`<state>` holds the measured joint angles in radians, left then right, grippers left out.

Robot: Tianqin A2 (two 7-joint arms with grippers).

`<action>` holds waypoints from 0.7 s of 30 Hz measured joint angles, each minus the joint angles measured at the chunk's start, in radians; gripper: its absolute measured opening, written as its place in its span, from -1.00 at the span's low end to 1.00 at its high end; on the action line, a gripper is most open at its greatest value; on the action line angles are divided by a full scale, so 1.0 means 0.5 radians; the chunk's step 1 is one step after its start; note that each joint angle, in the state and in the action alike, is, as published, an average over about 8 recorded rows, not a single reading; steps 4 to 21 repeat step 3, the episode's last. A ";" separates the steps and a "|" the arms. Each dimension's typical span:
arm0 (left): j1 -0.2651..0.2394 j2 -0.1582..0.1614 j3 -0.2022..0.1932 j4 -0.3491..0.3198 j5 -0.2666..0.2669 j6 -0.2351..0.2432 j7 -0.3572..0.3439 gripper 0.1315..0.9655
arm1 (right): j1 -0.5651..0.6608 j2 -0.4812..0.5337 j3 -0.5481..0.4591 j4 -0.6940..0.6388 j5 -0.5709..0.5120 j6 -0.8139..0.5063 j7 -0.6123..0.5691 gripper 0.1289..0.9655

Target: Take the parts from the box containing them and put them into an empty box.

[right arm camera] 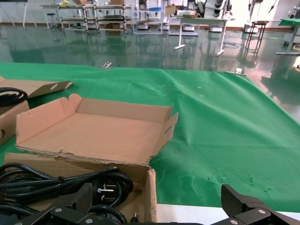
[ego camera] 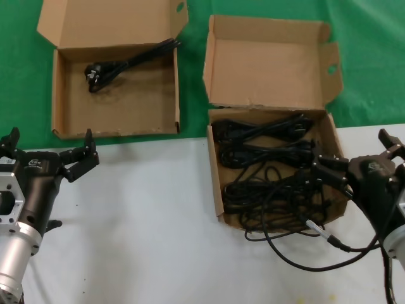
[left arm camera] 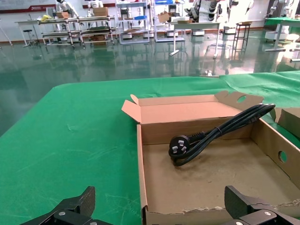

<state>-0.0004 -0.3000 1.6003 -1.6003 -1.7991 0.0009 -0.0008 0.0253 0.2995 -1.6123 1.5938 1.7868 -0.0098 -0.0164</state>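
The squarish box (ego camera: 218,183) on the right holds several black cables (ego camera: 266,152). One cable (ego camera: 297,244) spills over its front wall onto the white table. The wider box (ego camera: 63,107) at the back left holds one cable (ego camera: 126,63). My right gripper (ego camera: 357,155) is open and empty at the squarish box's right front corner. In the right wrist view the gripper (right arm camera: 157,204) straddles the box's right wall (right arm camera: 151,197), with cables (right arm camera: 61,180) beside it. My left gripper (ego camera: 50,149) is open and empty just in front of the wider box. In the left wrist view the gripper (left arm camera: 159,206) faces the box's front wall (left arm camera: 187,218) and the single cable (left arm camera: 211,136).
The boxes' open lids (ego camera: 107,22) (ego camera: 269,63) lie folded back behind them. Green cloth (ego camera: 367,57) covers the far table, and the white tabletop (ego camera: 145,215) lies in front.
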 joint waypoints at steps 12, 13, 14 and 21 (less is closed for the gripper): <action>0.000 0.000 0.000 0.000 0.000 0.000 0.000 1.00 | 0.000 0.000 0.000 0.000 0.000 0.000 0.000 1.00; 0.000 0.000 0.000 0.000 0.000 0.000 0.000 1.00 | 0.000 0.000 0.000 0.000 0.000 0.000 0.000 1.00; 0.000 0.000 0.000 0.000 0.000 0.000 0.000 1.00 | 0.000 0.000 0.000 0.000 0.000 0.000 0.000 1.00; 0.000 0.000 0.000 0.000 0.000 0.000 0.000 1.00 | 0.000 0.000 0.000 0.000 0.000 0.000 0.000 1.00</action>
